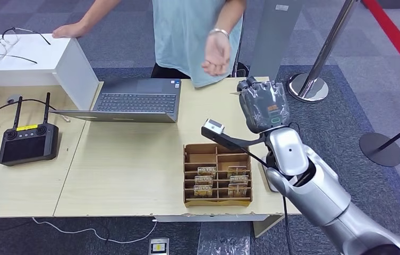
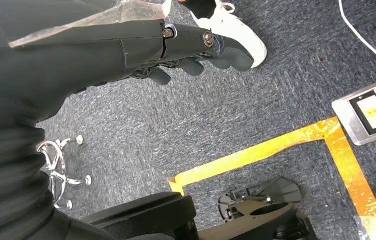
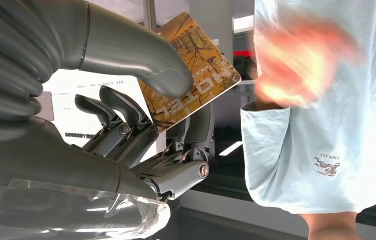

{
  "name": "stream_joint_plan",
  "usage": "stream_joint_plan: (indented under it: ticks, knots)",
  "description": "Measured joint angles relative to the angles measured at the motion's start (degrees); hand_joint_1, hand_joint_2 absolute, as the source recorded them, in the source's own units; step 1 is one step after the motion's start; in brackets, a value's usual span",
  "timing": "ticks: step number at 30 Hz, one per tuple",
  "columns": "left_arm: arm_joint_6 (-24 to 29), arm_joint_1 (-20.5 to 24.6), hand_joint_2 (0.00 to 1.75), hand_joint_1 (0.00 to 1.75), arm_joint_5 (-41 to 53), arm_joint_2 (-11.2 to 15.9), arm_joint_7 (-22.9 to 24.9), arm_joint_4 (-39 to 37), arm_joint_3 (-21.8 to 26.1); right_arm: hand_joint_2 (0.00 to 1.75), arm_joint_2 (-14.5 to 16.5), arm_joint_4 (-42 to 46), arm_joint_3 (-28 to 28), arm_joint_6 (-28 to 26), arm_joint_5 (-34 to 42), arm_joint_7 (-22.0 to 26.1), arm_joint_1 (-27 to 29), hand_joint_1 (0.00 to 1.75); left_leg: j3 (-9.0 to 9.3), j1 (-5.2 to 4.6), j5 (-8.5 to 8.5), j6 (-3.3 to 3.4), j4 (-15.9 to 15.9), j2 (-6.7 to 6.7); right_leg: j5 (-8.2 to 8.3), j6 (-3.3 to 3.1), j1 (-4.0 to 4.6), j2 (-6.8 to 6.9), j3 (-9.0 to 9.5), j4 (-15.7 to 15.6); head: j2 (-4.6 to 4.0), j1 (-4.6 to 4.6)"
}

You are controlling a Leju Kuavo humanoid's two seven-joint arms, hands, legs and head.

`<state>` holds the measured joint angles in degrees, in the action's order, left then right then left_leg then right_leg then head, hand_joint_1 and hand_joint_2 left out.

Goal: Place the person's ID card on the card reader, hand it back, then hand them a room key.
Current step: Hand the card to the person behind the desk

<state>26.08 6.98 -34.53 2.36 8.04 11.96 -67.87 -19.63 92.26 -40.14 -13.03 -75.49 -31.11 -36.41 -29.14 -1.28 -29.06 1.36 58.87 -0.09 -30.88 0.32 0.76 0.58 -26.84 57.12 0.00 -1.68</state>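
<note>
A brown room key (image 3: 190, 70) printed with the word HOTEL is pinched between the thumb and fingers of the right hand (image 1: 263, 103), as is seen in the right wrist view. In the head view that hand is raised over the far edge of the counter (image 1: 128, 170), just below the person's hand (image 1: 216, 53), which is held palm up and apart from it. The person's hand is blurred in the right wrist view, close beside the key; whether it touches the key cannot be told. The person (image 1: 189, 32) in a pale blue shirt is stood behind the counter, with the other hand rested on a white box (image 1: 27, 56) on which a pair of glasses (image 1: 11, 42) is laid.

A cardboard tray (image 1: 218, 175) with compartments is set on the counter near the right arm, and further cards are stood in several of them. An open laptop (image 1: 134, 101) is placed in front of the person, and a black controller (image 1: 27, 141) with two antennas is laid on the left.

The left hand (image 2: 195, 45) is hung above the grey carpet, its fingers held open with nothing held.
</note>
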Motion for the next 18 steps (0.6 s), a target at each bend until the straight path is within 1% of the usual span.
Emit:
stream_joint_plan:
  ticks: [18]
  knots:
    - [-0.38, -0.02, 1.75, 0.00, 0.48, -0.09, 0.09, 0.00, -0.02, 1.75, -0.45, 0.33, -0.38, 0.26, 0.09, -0.17, -0.01, 1.75, 0.00, 0.00, 0.00, 0.00, 0.00, 0.00, 0.00, 0.00, 0.00, 0.00, -0.01, 0.00, 0.00, 0.00]
